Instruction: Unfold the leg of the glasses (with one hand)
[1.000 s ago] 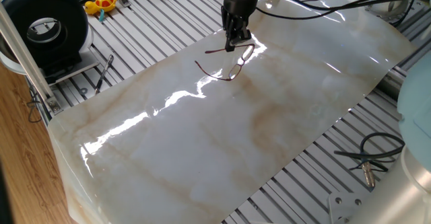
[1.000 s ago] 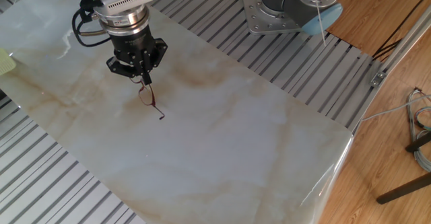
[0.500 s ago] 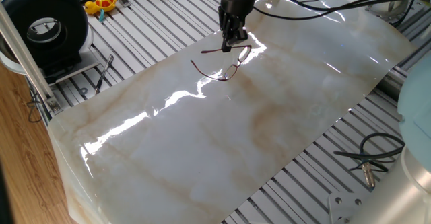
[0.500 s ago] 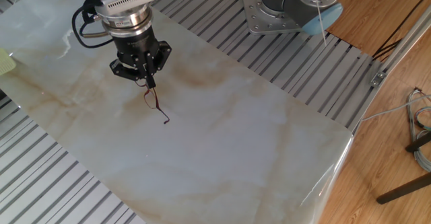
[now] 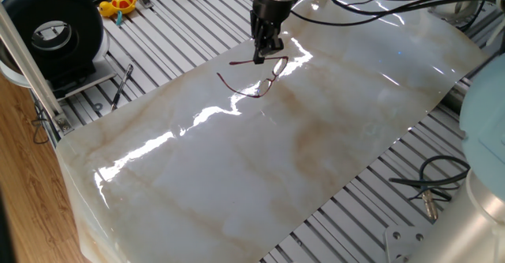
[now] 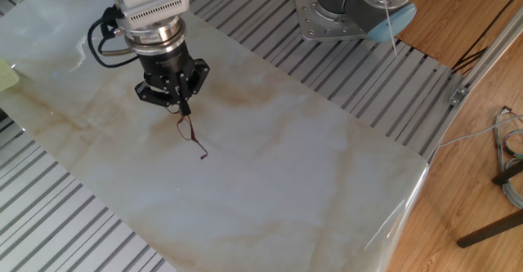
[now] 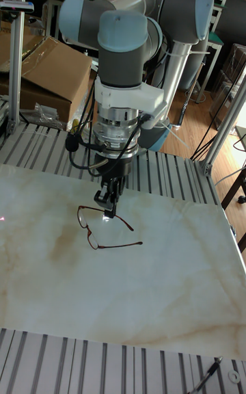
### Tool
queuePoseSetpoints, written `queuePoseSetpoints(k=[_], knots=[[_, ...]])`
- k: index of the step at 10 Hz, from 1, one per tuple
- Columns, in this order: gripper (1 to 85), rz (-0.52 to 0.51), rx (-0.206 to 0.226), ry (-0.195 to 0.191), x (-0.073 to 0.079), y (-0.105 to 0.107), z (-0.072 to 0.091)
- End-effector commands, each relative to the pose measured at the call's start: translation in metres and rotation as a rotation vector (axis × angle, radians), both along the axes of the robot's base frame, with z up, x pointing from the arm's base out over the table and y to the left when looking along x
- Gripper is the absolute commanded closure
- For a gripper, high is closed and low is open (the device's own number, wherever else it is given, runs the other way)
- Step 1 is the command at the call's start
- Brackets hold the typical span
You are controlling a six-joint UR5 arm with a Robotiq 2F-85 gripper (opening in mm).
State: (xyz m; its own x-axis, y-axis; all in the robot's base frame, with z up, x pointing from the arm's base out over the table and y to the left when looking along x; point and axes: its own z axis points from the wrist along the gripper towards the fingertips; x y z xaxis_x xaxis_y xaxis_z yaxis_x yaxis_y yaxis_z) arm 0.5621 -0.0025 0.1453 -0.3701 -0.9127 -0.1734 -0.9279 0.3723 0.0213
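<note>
The glasses hang from my gripper above the marble sheet, thin reddish-purple wire rims with clear lenses. One slender leg runs out sideways from the frame; the other leg passes between my fingertips. My gripper points straight down and is shut on that leg well above the sheet. In the other fixed view my gripper stands over the glasses, whose free leg trails toward the sheet's middle. The tall fixed view shows my gripper pinching a leg beside the lenses of the glasses.
Left of the sheet are a black round device, a yellow toy and a dark pen-like tool. Loose cables lie at the right. The arm's base stands behind the sheet, and a cardboard box beyond it.
My gripper has shifted left in one fixed view with the leg pinched, and the glasses have moved and swung along with it.
</note>
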Motion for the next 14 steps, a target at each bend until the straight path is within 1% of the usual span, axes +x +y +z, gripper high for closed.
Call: queuePoseSetpoints(k=[1,6,8,10,14], knots=[[84.3,0.010,0.018,-0.015,0.006,0.009,-0.002],[84.3,0.013,0.025,-0.031,0.016,0.012,-0.012],[84.3,0.027,0.013,-0.042,0.021,0.011,-0.017],[84.3,0.031,0.001,-0.043,0.021,0.008,-0.017],[84.3,0.026,0.015,-0.044,0.022,0.012,-0.018]])
